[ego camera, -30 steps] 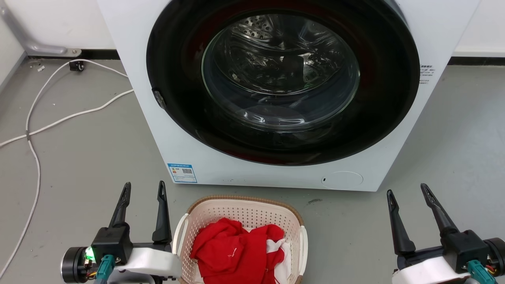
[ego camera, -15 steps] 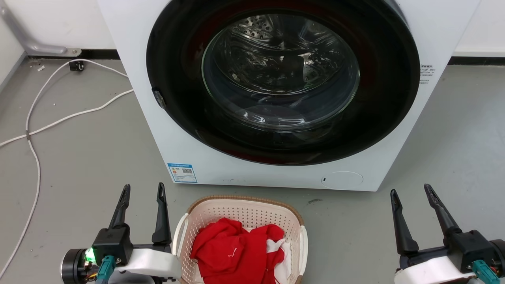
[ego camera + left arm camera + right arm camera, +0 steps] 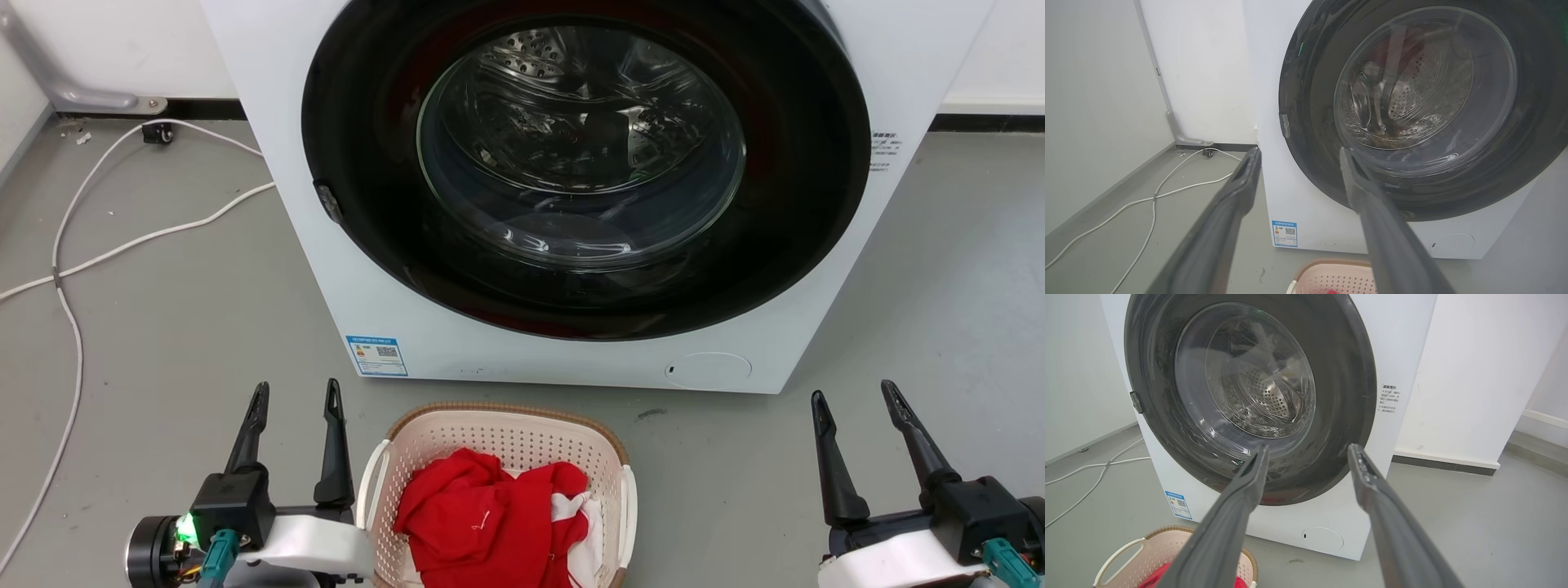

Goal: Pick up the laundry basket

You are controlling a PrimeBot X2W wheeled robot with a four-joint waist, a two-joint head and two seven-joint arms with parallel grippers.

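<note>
The fingers [image 3: 335,445] of the left gripper [image 3: 298,384] are seen spread apart with a clear gap between them, and nothing is held in that gap. The fingers of the right gripper [image 3: 852,389] are likewise parted wide and nothing is gripped. In the head view both pairs are pointed up the picture, toward the washing machine [image 3: 571,363].

The laundry basket [image 3: 498,437] is set on the grey floor [image 3: 163,343], just in front of the machine's white front panel and between the two grippers. It is placed just beside the left gripper, whose inner finger is seen close to the basket's white left handle [image 3: 369,482]; whether they touch cannot be told. The right gripper is held well apart from the basket, on its other side. The basket is stood upright, and a crumpled red garment [image 3: 482,514] is heaped inside it, with a piece of white cloth [image 3: 586,523] shown at its right side.

In the left wrist view the brown rim of the basket is caught at the bottom edge, below and between the two fingers. In the right wrist view the basket is found at the lower left, partly covered by one finger.

The machine's round glass door [image 3: 584,155] is closed, and the perforated drum can be made out through it. A blue label [image 3: 376,357] is stuck at the lower left of the front panel. A white cable [image 3: 73,327] is trailed across the floor to the left of the machine.
</note>
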